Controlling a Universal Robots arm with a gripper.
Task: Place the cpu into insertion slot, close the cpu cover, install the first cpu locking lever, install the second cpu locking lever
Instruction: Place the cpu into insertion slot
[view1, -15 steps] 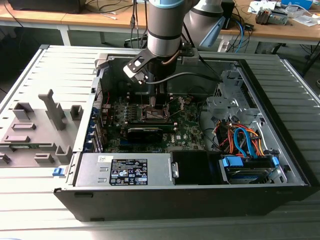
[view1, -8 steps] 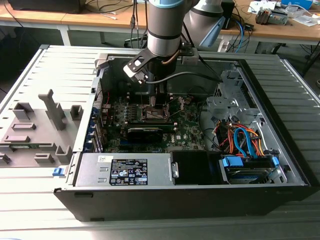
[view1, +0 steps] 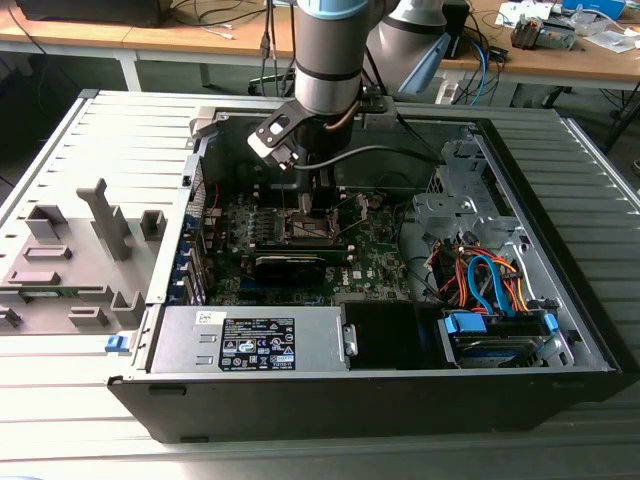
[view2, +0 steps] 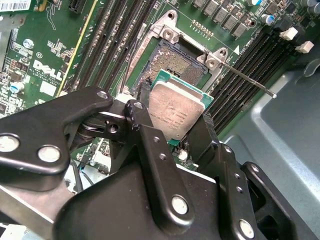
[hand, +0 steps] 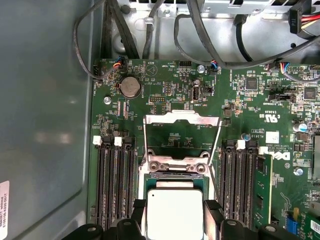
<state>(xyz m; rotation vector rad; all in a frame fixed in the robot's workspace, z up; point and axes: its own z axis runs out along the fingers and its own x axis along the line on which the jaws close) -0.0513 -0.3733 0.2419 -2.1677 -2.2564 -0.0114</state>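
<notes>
Gripper (view2: 176, 107) is closed onto the cpu (view2: 181, 97). The black fingers (view2: 150, 135) pinch two opposite edges and the silver lid faces up. Jaws are only as wide as the chip, nothing else is in them.

The cpu hangs just above the insertion slot (view2: 176, 56) and looks not yet seated, since bare pin field shows past its far edge. In the first wrist view the cpu (hand: 174, 212) sits squared with the slot's metal rim (hand: 175, 168), edges roughly parallel, no obvious twist.

Exterior view: the gripper (view1: 305, 203) is down inside the computer case (view1: 560, 300), and the insertion slot (view1: 314, 227) is at 6 o'clock from it, close beneath. The long black card (view1: 290, 265) lies further out at 6 o'clock, apart from the slot.

The cpu cover (hand: 181, 119) is swung open, clear of the chip. The locking lever (view2: 248, 80) sticks out free, unlatched. The second lever (view2: 133, 54) is up too, on the opposite side of the slot.
</notes>
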